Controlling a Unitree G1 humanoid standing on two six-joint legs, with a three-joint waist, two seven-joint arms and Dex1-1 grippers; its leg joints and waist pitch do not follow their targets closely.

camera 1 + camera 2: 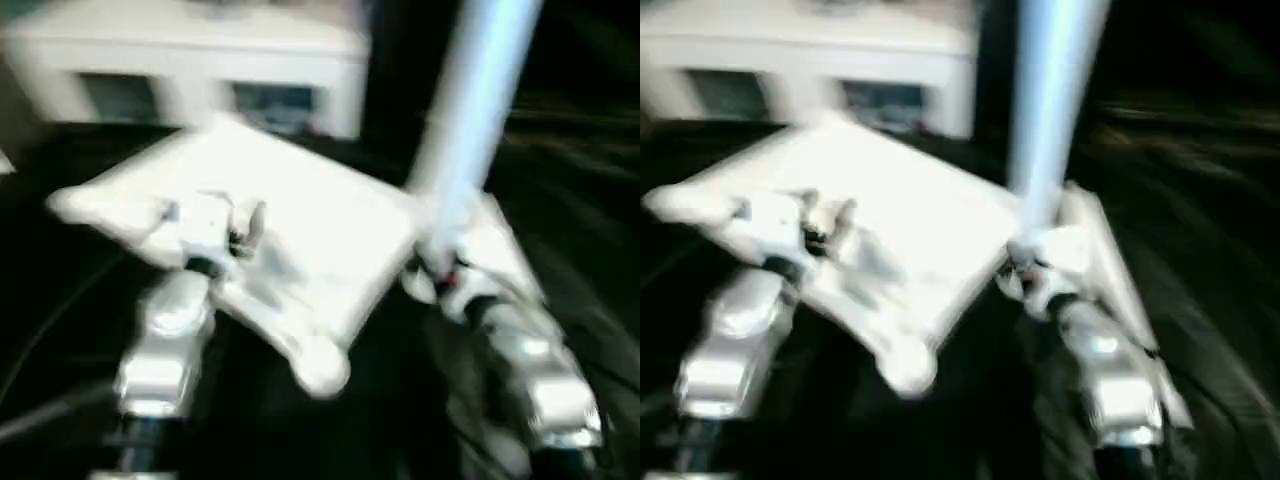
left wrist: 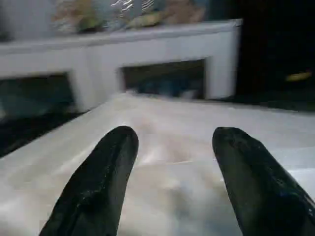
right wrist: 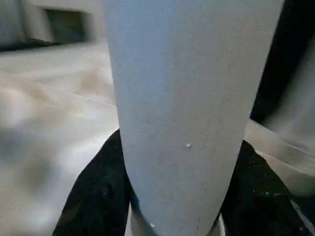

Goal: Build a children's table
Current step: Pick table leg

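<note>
The white square tabletop (image 1: pixel 300 200) lies tilted on the dark floor, one rounded corner (image 1: pixel 320 375) pointing toward me. My left gripper (image 1: pixel 235 230) hovers at its near left edge. Its two black fingers (image 2: pixel 98 187) stand open over the white surface with nothing between them. My right gripper (image 1: pixel 440 270) is shut on a long white leg (image 1: pixel 470 100), near the leg's lower end. The leg stands upright at the tabletop's right corner and rises out of the top of the picture. In the right wrist view the leg (image 3: pixel 187 98) sits between the black fingers (image 3: pixel 96 196).
A white cabinet (image 1: pixel 200 70) with glass doors stands behind the tabletop, close to its far edge. A white shape (image 1: pixel 505 250) lies just right of the leg, too blurred to name. Dark floor with cables (image 1: pixel 60 320) surrounds the work.
</note>
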